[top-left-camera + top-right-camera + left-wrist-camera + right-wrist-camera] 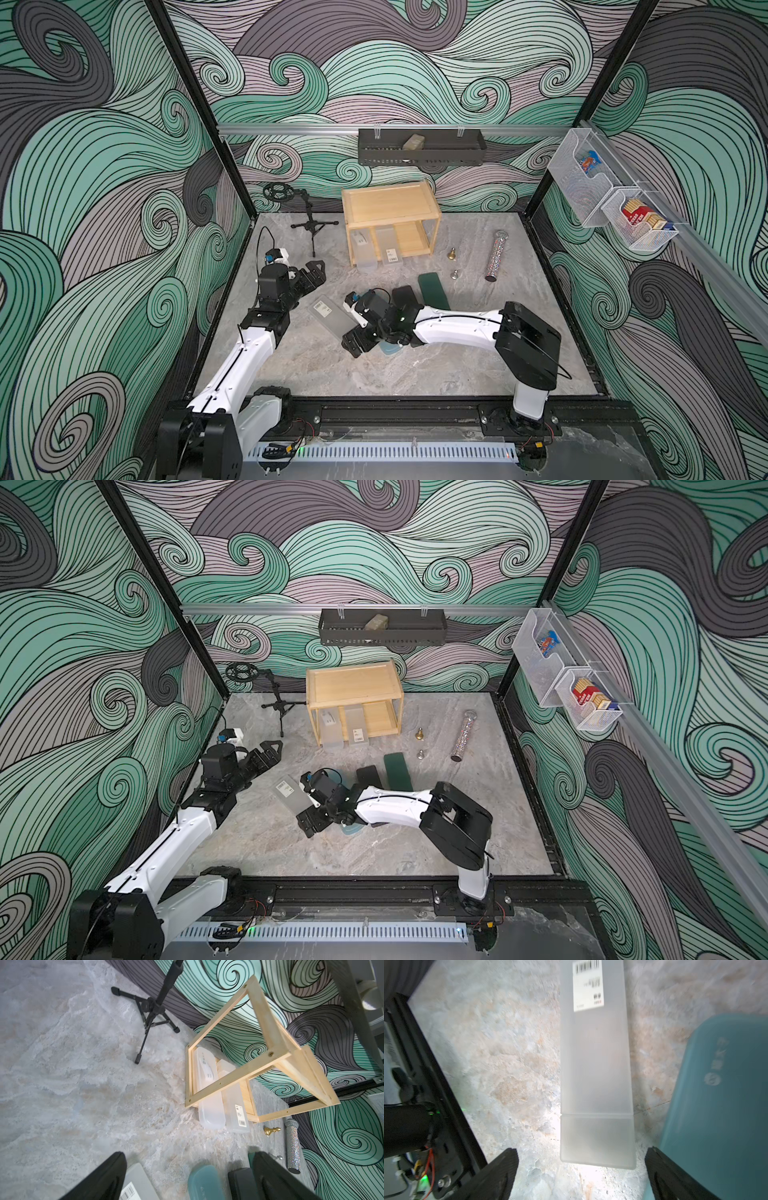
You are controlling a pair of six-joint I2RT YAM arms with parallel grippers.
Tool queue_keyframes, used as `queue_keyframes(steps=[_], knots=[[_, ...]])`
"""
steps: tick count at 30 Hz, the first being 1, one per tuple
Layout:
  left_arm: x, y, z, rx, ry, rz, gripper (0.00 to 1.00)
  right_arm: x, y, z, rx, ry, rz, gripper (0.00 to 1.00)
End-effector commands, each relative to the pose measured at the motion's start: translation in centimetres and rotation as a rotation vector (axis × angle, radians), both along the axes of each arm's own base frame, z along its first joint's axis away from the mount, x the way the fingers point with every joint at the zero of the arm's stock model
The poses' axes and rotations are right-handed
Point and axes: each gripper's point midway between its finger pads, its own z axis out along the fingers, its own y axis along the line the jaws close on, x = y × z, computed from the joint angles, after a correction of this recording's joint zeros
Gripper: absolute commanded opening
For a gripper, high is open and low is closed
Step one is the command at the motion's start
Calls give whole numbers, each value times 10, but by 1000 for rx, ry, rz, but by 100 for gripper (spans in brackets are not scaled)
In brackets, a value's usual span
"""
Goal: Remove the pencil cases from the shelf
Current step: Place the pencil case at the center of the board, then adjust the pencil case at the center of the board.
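Marble table (pixel 415 374): right hand (pixel 581 1150) spread wide over frosted case (pixel 596 1064) lying flat; left hand (pixel 318 273) open. Next: fetch remaining pair (pixel 388 245) from shelf (pixel 392 220).

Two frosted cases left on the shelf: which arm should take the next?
Left: the left gripper is open, empty and nearer the shelf; the right gripper sits farther, over a frosted case.

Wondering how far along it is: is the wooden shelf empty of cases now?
No, two frosted cases lie on the lower tier of the shelf, their ends poking out the front.
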Motion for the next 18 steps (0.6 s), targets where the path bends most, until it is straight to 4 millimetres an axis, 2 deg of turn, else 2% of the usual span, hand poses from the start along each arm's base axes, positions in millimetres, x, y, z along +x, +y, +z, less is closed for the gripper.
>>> queue_keyframes(steps=[1,3,5,9,14,18], knots=[[-12,11,-7,-59,18,91,98,40,-14,88,173,-116,-36,100],[-25,14,-26,-88,45,128,99,67,-44,117,214,-168,-92,100],[-36,23,-41,-85,64,186,99,92,-76,137,230,-203,-149,100],[-51,29,-64,-101,96,237,99,132,-122,158,235,-251,-231,100],[-53,22,-91,-134,159,229,99,155,-141,165,243,-267,-270,100],[-43,8,-94,-197,137,170,98,160,-146,161,237,-262,-275,100]])
